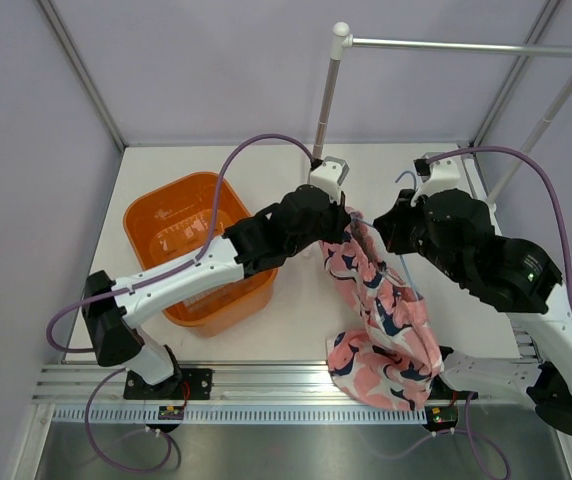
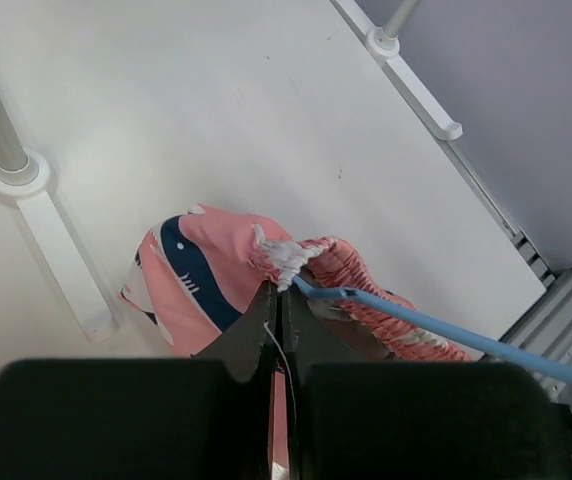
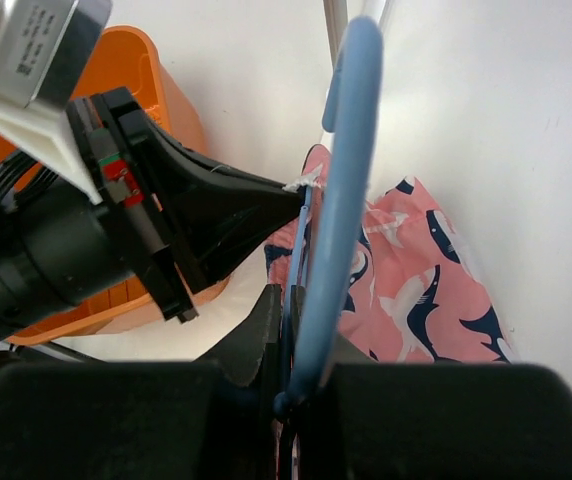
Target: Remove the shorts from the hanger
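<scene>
While both arms meet mid-table, my left gripper (image 2: 282,298) is pinched tight on the gathered waistband of the soft pink fabric shorts (image 2: 191,270) with the navy-and-white blotchy print, right at a small white tag (image 2: 288,256). The thin light-blue wire hanger (image 2: 446,330) touches the waistband at that same spot and runs off to the right.

My right gripper (image 3: 294,335) is clamped on the hanger wire, blue loop rising straight up in front of its camera. Can't tell exactly which part of the hanger it has.

Top view: shorts hang between the two grippers and drape down toward the near edge of the white table (image 1: 286,165). Waistband is up at the hanger, not free of it. The orange plastic basket (image 1: 181,215) sits under my left arm, apart from the shorts. The silver-and-white clothes rail (image 1: 446,44) stands at the back.
</scene>
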Action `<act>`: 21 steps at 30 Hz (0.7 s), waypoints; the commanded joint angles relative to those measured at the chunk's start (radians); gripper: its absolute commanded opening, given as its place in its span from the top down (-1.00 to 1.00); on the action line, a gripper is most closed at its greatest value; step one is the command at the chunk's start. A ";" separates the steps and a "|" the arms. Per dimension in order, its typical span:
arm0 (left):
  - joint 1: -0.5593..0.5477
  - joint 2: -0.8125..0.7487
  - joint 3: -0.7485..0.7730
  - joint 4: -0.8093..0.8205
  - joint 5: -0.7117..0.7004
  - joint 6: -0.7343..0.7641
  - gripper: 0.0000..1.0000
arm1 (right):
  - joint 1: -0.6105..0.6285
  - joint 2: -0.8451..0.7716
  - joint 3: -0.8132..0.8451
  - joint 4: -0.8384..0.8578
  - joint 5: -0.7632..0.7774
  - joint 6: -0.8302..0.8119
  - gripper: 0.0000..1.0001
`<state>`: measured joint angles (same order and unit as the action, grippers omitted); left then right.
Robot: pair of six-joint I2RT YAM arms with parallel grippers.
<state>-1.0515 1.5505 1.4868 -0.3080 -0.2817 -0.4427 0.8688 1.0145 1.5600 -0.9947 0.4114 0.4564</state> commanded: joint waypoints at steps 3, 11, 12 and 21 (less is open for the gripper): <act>0.037 0.071 0.098 -0.042 -0.129 -0.007 1.00 | 0.012 -0.062 0.071 -0.030 -0.029 0.007 1.00; 0.084 0.149 0.156 -0.075 -0.090 0.016 1.00 | 0.012 -0.116 0.086 -0.073 0.007 0.002 1.00; 0.084 0.155 0.158 -0.075 -0.068 0.019 1.00 | 0.012 -0.117 0.087 -0.070 0.007 0.001 1.00; 0.081 0.151 0.072 -0.033 0.058 0.045 1.00 | 0.012 -0.122 0.084 -0.028 0.027 -0.015 1.00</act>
<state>-0.9909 1.7210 1.5951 -0.3691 -0.2459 -0.4309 0.8688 0.9115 1.6009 -1.0691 0.4332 0.4435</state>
